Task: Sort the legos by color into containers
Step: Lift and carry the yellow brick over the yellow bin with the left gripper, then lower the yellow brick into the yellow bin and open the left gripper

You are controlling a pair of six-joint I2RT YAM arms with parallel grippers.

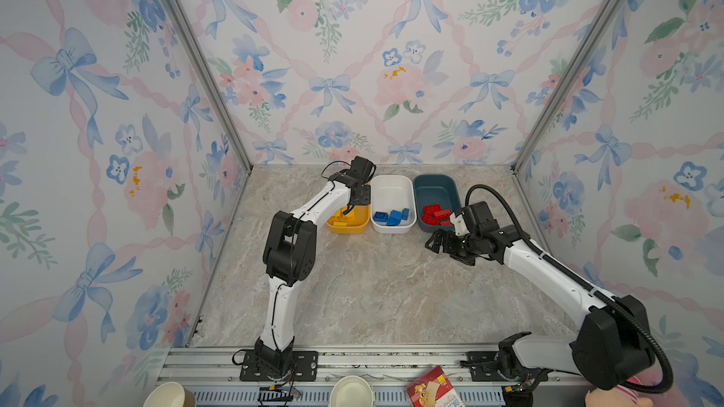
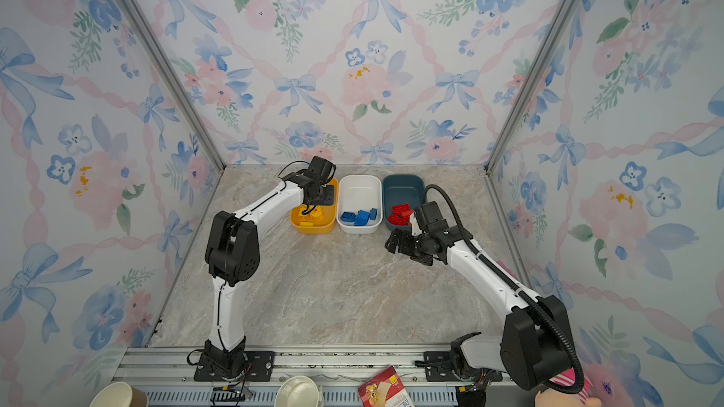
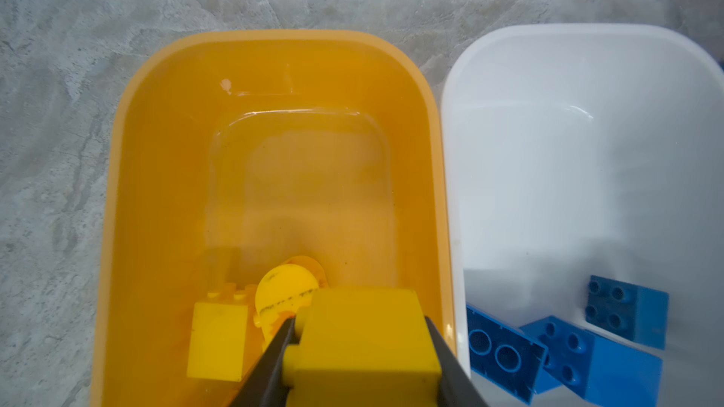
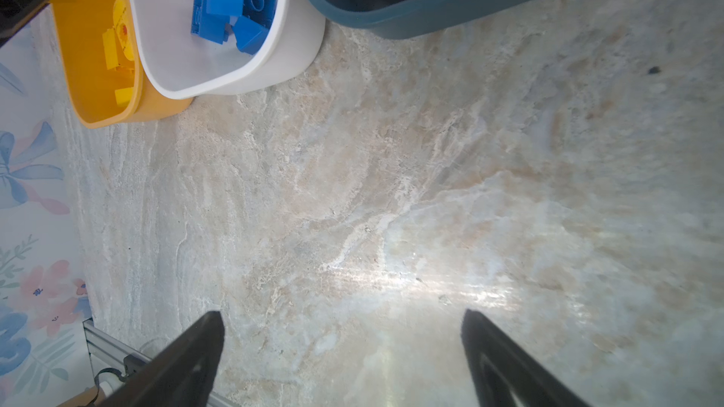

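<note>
Three tubs stand side by side along the worktop's (image 1: 372, 287) back edge: yellow tub (image 3: 156, 189), white tub (image 3: 548, 150), teal tub (image 1: 435, 185). One yellow brick (image 3: 360, 346) is pinched between the narrowly parted jaws of the left gripper (image 3: 358, 324), above the yellow tub's front end. Below it lie at least two loose yellow bricks (image 3: 217, 342) and one round yellow piece (image 3: 282, 287). At least three blue bricks (image 3: 627, 370) are in the white tub. Red bricks (image 1: 437, 213) lie in the front part of the teal tub, too hidden to count. The right gripper (image 4: 342, 319), spread wide and empty, hangs over bare worktop just before the teal tub.
</note>
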